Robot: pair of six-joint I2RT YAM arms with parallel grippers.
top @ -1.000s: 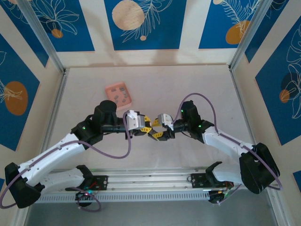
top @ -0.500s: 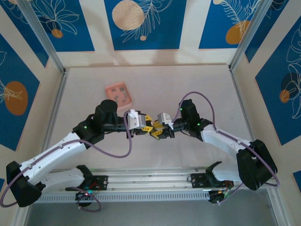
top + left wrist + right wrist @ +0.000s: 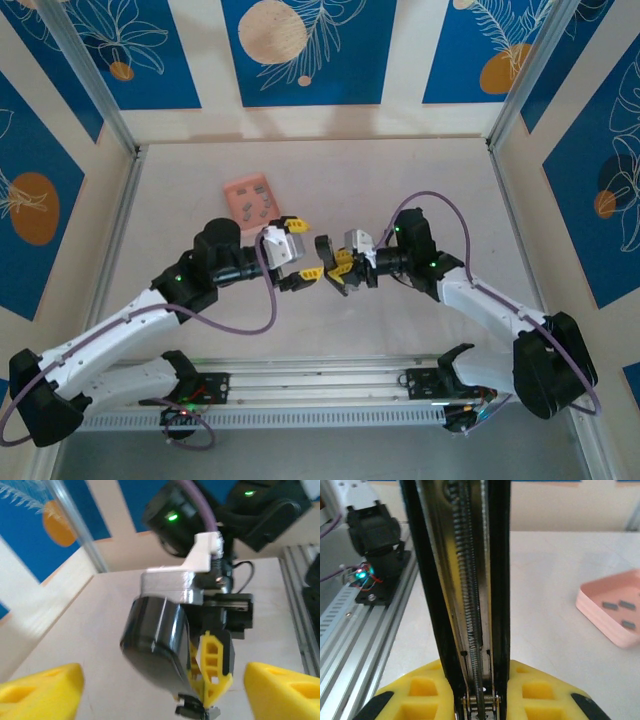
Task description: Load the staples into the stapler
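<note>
At mid-table, where the two wrists meet: right gripper point(image 3: 337, 266) pinched shut on one end of the stapler point(image 3: 323, 247), with black rails and a bared spring channel rising from between the yellow fingers point(image 3: 420, 690). Facing it and just apart: left gripper point(image 3: 303, 247) spread wide, with nothing between the pads point(image 3: 42, 687). Farther back and to the left, well apart from both and flat on the table point(image 3: 430, 180): pink box point(image 3: 252, 198), with loose staples point(image 3: 627, 605) lying inside.
</note>
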